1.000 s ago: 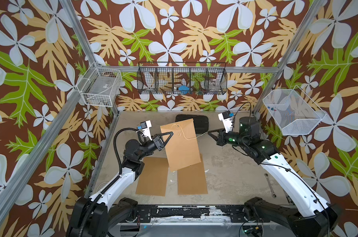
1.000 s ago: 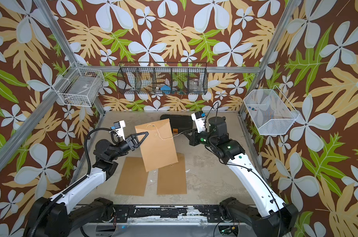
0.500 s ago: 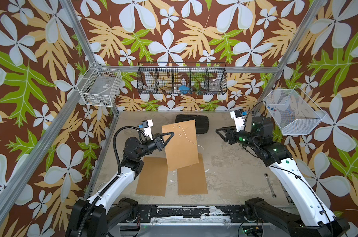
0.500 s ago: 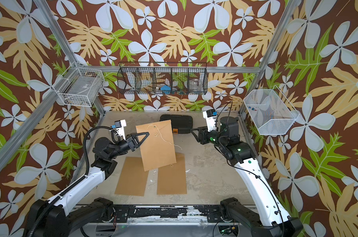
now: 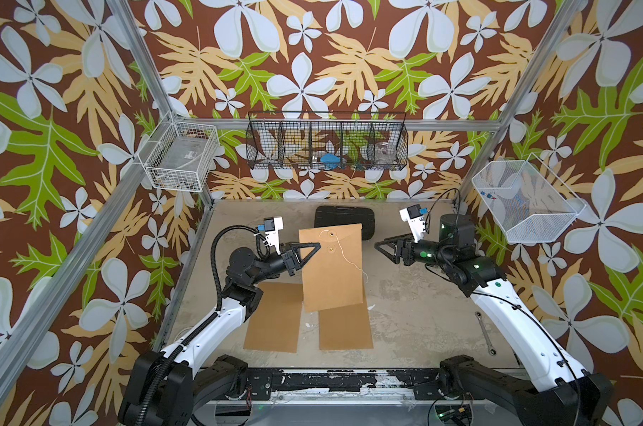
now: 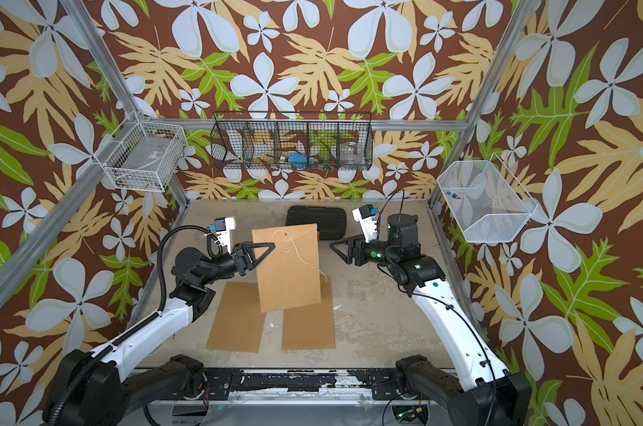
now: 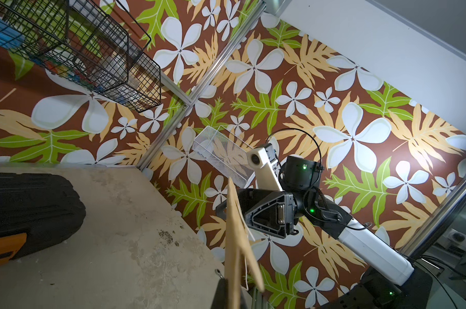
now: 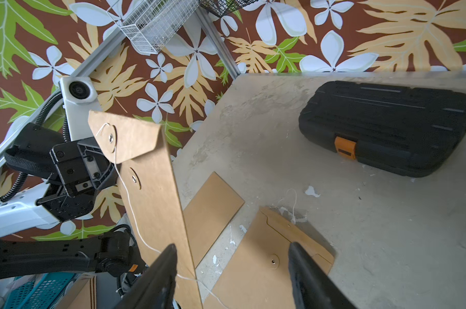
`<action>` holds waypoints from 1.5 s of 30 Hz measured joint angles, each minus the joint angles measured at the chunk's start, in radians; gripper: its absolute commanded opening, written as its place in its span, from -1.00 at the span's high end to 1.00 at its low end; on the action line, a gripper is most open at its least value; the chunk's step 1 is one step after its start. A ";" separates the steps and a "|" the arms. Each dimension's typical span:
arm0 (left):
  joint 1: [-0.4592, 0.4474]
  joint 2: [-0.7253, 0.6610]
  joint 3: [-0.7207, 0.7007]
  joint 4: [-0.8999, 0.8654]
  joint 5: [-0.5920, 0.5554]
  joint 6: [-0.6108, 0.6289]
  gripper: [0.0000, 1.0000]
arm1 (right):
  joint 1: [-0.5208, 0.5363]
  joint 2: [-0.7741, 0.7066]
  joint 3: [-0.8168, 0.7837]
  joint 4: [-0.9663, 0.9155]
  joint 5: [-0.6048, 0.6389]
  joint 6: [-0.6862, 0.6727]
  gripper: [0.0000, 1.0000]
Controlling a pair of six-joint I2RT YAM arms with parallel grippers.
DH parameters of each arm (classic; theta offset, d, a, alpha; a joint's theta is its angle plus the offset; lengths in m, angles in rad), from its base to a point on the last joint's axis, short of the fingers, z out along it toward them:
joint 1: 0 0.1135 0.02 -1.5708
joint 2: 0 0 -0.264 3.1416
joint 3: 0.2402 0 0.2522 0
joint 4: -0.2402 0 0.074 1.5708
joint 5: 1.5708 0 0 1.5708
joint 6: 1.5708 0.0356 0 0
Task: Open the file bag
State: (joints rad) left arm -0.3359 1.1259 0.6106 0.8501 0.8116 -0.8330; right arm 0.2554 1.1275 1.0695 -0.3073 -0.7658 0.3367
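Left pincer (image 5: 312,248) closed on the 9 o'clock edge of the file bag (image 5: 331,273), which hangs upright and slightly tilted in the air over the middle of the tabletop (image 5: 415,302) in both top views. The right pincer (image 5: 380,248) stands at 3 o'clock from the bag, apart from it and level with its upper part, its fingers (image 8: 157,281) spread wide with nothing between them. The flap (image 8: 135,139) is still folded down over the mouth at the bag's 12 o'clock end. The string (image 8: 131,211) runs from the flap button (image 8: 110,137) past the body button (image 8: 133,177) and dangles loose down the face toward the 3 o'clock edge, so the tie appears undone and the remaining step is judged to be lifting the flap. For a clean lift, the open pincer should approach the flap's free edge, which the left wrist view shows standing a little off the body. It should take only that one layer and swing it up toward 12 o'clock while the other grip stays firm. Catching the front panel together with the flap, or snagging the trailing string, would likely twist the thin, pliant paper out of its single side grip. Two further bags (image 5: 275,317) lie flat on the tabletop at 6 o'clock. A black case (image 5: 345,221) lies at 12 o'clock, behind the hanging bag.
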 measured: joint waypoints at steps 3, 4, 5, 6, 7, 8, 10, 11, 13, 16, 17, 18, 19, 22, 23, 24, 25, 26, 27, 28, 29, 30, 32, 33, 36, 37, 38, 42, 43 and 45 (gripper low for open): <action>-0.009 0.002 0.000 0.006 0.000 0.000 1.00 | 0.022 0.000 -0.006 0.018 -0.021 0.000 -0.34; -0.014 0.004 0.000 0.007 0.000 0.000 1.00 | 0.035 0.000 -0.006 0.023 -0.022 0.000 -0.33; -0.017 0.006 0.000 0.007 0.000 0.000 1.00 | 0.044 0.001 -0.006 0.027 -0.023 0.000 -0.34; -0.022 0.008 0.002 0.006 0.000 0.000 1.00 | 0.056 0.003 -0.006 0.032 -0.023 0.000 -0.34; -0.026 0.010 0.003 0.007 -0.001 0.000 1.00 | 0.068 0.005 -0.006 0.038 -0.023 0.000 -0.34; -0.031 0.011 0.003 0.008 -0.002 0.000 1.00 | 0.074 0.008 -0.007 0.044 -0.023 0.000 -0.34; -0.041 0.015 0.003 0.008 -0.002 0.000 1.00 | 0.088 0.017 -0.008 0.056 -0.023 0.000 -0.33; -0.045 0.016 0.003 0.009 -0.003 0.000 1.00 | 0.093 0.021 -0.009 0.061 -0.023 0.000 -0.33; -0.053 0.018 0.003 0.020 -0.003 -0.002 1.00 | 0.105 0.032 -0.016 0.075 -0.023 0.005 -0.33; -0.062 0.018 0.003 0.038 -0.004 -0.013 1.00 | 0.114 0.040 -0.030 0.103 -0.028 0.026 -0.33; -0.065 0.018 0.003 0.043 -0.004 -0.019 1.00 | 0.116 0.041 -0.033 0.111 -0.029 0.031 -0.32; -0.068 0.016 0.003 0.050 -0.005 -0.031 1.00 | 0.116 0.042 -0.035 0.122 -0.034 0.037 -0.32; -0.069 0.013 0.000 0.057 -0.007 -0.031 1.00 | 0.116 0.043 -0.037 0.131 -0.039 0.050 -0.32; -0.078 0.006 -0.010 0.076 -0.017 -0.035 1.00 | 0.116 0.043 -0.038 0.167 -0.049 0.064 -0.31; -0.081 0.005 -0.014 0.077 -0.017 -0.038 1.00 | 0.116 0.044 -0.038 0.181 -0.050 0.080 -0.31; -0.085 0.005 -0.018 0.082 -0.018 -0.039 1.00 | 0.117 0.044 -0.037 0.192 -0.056 0.081 -0.31; -0.088 0.005 -0.021 0.083 -0.018 -0.042 1.00 | 0.117 0.045 -0.034 0.200 -0.059 0.083 -0.30; -0.092 0.005 -0.026 0.084 -0.018 -0.049 1.00 | 0.117 0.047 -0.031 0.210 -0.065 0.089 -0.30; -0.095 0.005 -0.030 0.087 -0.018 -0.051 1.00 | 0.117 0.048 -0.025 0.219 -0.068 0.102 -0.29; -0.097 0.005 -0.034 0.089 -0.019 -0.052 1.00 | 0.117 0.051 -0.019 0.227 -0.071 0.103 -0.28; -0.100 0.005 -0.036 0.089 -0.021 -0.052 1.00 | 0.117 0.053 -0.013 0.235 -0.073 0.104 -0.27; -0.102 0.005 -0.039 0.090 -0.023 -0.052 1.00 | 0.117 0.055 -0.008 0.240 -0.076 0.106 -0.28; -0.108 0.005 -0.042 0.097 -0.025 -0.055 1.00 | 0.117 0.056 -0.002 0.247 -0.080 0.111 -0.26; -0.111 0.006 -0.043 0.098 -0.026 -0.055 1.00 | 0.117 0.057 0.002 0.251 -0.084 0.119 -0.25; -0.124 0.014 -0.043 0.105 -0.028 -0.055 1.00 | 0.117 0.060 0.016 0.258 -0.093 0.127 -0.24; -0.126 0.015 -0.045 0.106 -0.028 -0.055 1.00 | 0.117 0.061 0.019 0.260 -0.095 0.127 -0.22; -0.131 0.017 -0.047 0.110 -0.028 -0.055 1.00 | 0.117 0.061 0.021 0.261 -0.098 0.127 -0.21; -0.137 0.021 -0.049 0.113 -0.028 -0.055 1.00 | 0.117 0.060 0.031 0.262 -0.103 0.130 -0.14; -0.138 0.021 -0.049 0.113 -0.029 -0.055 1.00 | 0.117 0.060 0.031 0.262 -0.105 0.130 -0.11; -0.138 0.025 -0.049 0.117 -0.029 -0.055 1.00 | 0.117 0.060 0.032 0.262 -0.108 0.131 -0.06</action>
State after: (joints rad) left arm -0.4744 1.1511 0.5617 0.9676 0.7830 -0.8883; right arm 0.3729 1.1873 1.1015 -0.0448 -0.8734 0.4679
